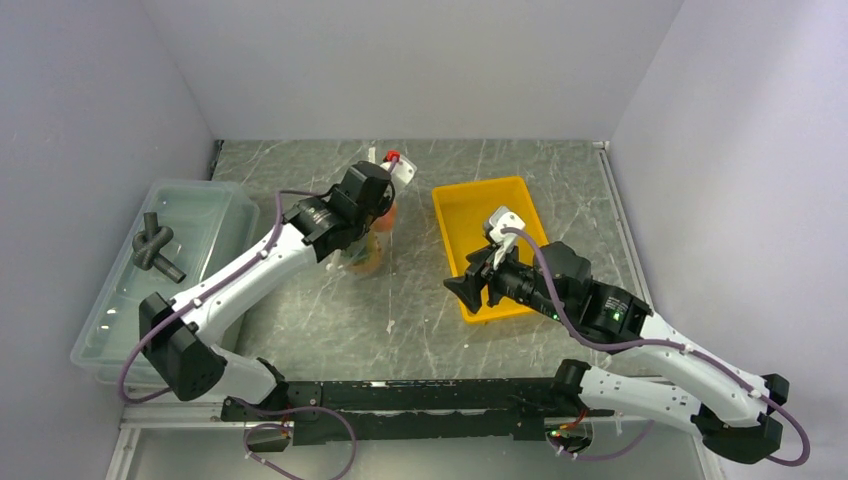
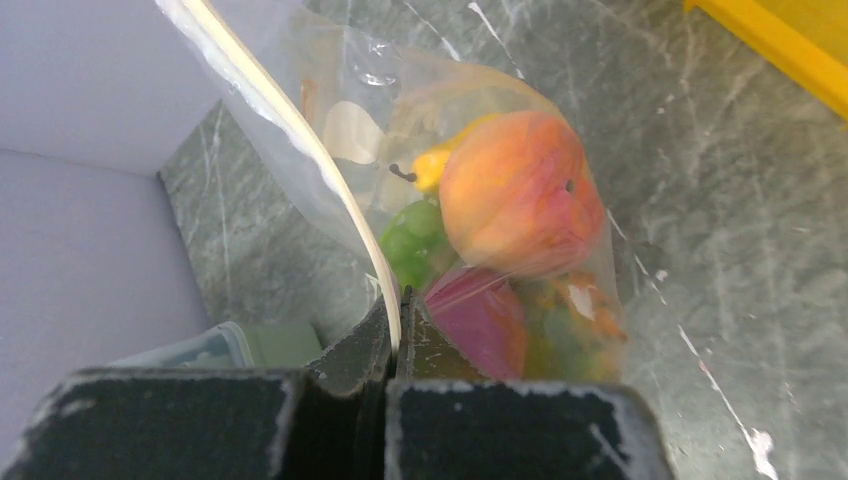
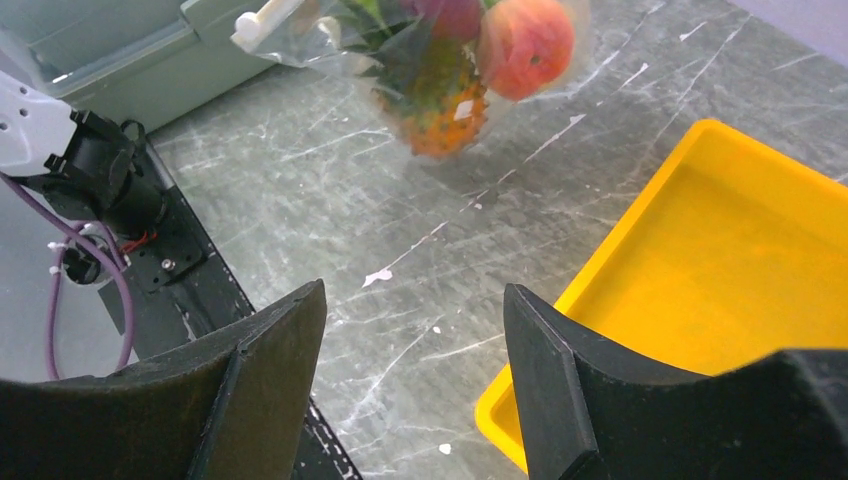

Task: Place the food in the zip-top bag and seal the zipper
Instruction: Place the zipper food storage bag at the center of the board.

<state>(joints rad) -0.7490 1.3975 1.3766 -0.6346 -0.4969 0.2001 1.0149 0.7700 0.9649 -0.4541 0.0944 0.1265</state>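
Note:
My left gripper [image 2: 398,300] is shut on the whitish zipper [image 2: 300,150] of the clear zip-top bag [image 2: 560,120], which hangs from it above the table. Inside the bag are the peach-coloured round fruit [image 2: 520,195], the green grape-like bunch [image 2: 412,240], the dark red-purple piece [image 2: 480,320] and the orange pineapple [image 3: 440,100]. In the top view the bag [image 1: 368,250] hangs under the left gripper [image 1: 375,215]. The bag also shows in the right wrist view [image 3: 420,50]. My right gripper [image 3: 415,300] is open and empty, over the table by the yellow tray's corner; it also shows in the top view [image 1: 470,285].
A yellow plastic tray [image 1: 455,215] lies right of centre, its corner beside the right gripper [image 3: 700,250]. A translucent lidded bin [image 1: 200,230] stands at the left with a dark knotted object [image 1: 155,250] on it. Grey walls close in the table on three sides.

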